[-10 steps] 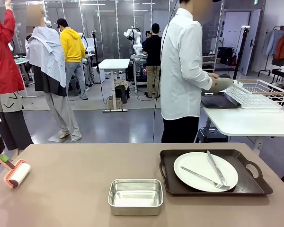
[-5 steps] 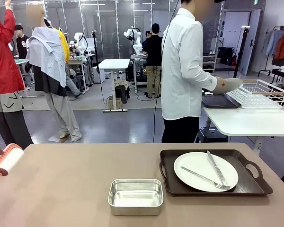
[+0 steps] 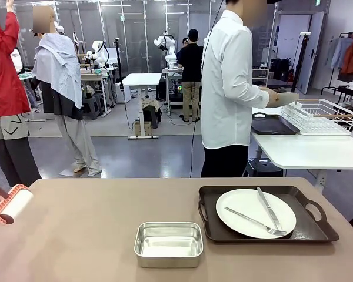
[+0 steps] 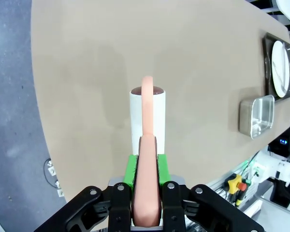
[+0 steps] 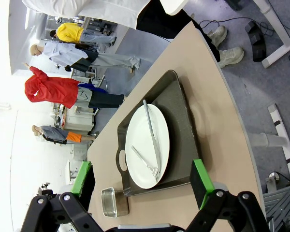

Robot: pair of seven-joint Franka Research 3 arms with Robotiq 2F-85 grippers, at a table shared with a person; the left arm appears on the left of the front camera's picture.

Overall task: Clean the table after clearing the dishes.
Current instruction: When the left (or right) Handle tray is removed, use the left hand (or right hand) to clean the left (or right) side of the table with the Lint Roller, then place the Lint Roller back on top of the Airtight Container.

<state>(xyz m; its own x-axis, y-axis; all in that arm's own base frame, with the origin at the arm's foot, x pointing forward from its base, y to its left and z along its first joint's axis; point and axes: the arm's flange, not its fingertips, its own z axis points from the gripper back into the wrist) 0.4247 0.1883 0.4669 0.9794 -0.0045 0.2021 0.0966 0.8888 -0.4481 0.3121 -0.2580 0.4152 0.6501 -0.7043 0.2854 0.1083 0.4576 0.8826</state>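
A white plate [image 3: 256,212] with a fork [image 3: 250,220] and a knife [image 3: 269,207] lies on a dark brown tray [image 3: 317,226] at the right of the taupe table [image 3: 94,235]. My left gripper [image 4: 147,200] is shut on the pink handle of a lint roller [image 4: 147,118], whose white roll is held above the table's left end [image 3: 12,205]. In the right wrist view my right gripper [image 5: 141,166] stands open, held above the tray [image 5: 181,125] and plate [image 5: 147,145] with nothing between its fingers.
A small steel pan [image 3: 168,244] sits near the front edge, left of the tray. Behind the table a person in a white shirt [image 3: 226,88] stands at a white side table [image 3: 306,150] with a wire rack [image 3: 320,114] and another dark tray [image 3: 273,125].
The lint roller was lifted higher over the table's left end, then came slightly back. The person's hand at the side table rose slightly. The right gripper stayed put.
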